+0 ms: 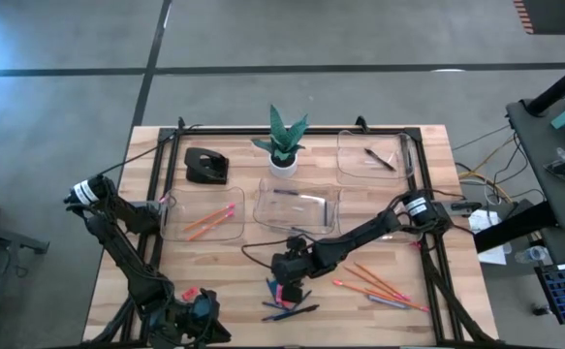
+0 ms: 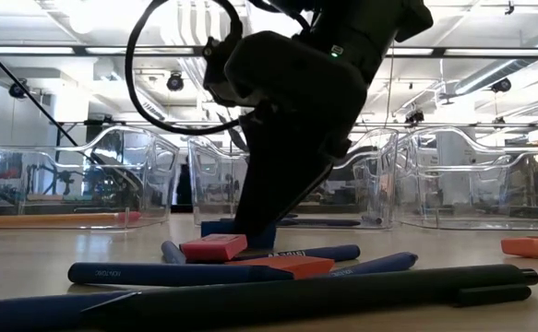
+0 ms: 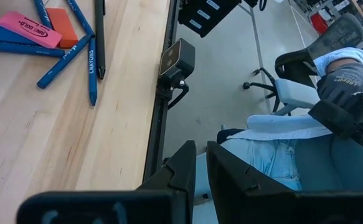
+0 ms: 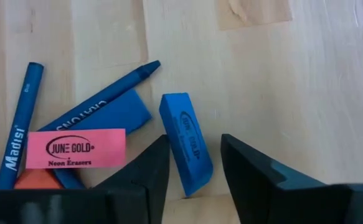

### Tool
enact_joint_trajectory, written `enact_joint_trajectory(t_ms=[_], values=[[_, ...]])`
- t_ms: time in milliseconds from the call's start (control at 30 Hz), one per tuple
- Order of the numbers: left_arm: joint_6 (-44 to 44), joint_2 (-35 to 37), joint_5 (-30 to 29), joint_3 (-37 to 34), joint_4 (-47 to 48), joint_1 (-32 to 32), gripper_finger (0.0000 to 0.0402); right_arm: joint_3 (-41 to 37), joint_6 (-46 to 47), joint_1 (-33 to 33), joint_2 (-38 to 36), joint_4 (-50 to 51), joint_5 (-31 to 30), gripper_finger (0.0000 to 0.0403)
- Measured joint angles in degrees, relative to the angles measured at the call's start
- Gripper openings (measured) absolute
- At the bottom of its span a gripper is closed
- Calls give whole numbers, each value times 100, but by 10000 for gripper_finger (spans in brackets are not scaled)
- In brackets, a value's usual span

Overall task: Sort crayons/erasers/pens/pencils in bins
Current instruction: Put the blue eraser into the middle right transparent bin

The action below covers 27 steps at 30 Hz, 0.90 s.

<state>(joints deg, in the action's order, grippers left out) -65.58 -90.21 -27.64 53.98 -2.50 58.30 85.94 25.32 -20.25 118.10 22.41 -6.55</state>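
Note:
My right gripper (image 1: 288, 275) is open, low over a pile of blue crayons (image 4: 100, 102), pink erasers (image 4: 75, 148) and dark pens (image 1: 292, 312) near the table's front edge. Its fingers stand on either side of a blue eraser (image 4: 187, 142) that lies flat on the wood; whether they touch it I cannot tell. In the low view the gripper (image 2: 269, 207) comes down behind a pink eraser (image 2: 213, 246). Orange pencils (image 1: 379, 286) lie to the right. My left gripper (image 3: 200, 163) is shut and empty, past the table's near edge (image 1: 200, 318).
Clear bins stand at the left with orange pencils (image 1: 204, 221), in the middle (image 1: 297, 206), and at the far right with a dark pen (image 1: 371, 155). A potted plant (image 1: 284, 145) and a black desk object (image 1: 204, 165) stand farther back. A seated person (image 3: 281, 146) is beyond the near edge.

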Motion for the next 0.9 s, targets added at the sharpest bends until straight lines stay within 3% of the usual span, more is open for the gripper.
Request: enact_joint_trajectory(t_ms=[333,700,900], values=[[19,0,0,0,-2,-2,25,-1,-97,2,13,4,-157,20],[52,0,-4,-4,0,-154,25,204,-292,-21,-667,654,-245,18],[360,0,-5,-7,0,-347,25,204,84,-66,-1513,2451,-946,17]])
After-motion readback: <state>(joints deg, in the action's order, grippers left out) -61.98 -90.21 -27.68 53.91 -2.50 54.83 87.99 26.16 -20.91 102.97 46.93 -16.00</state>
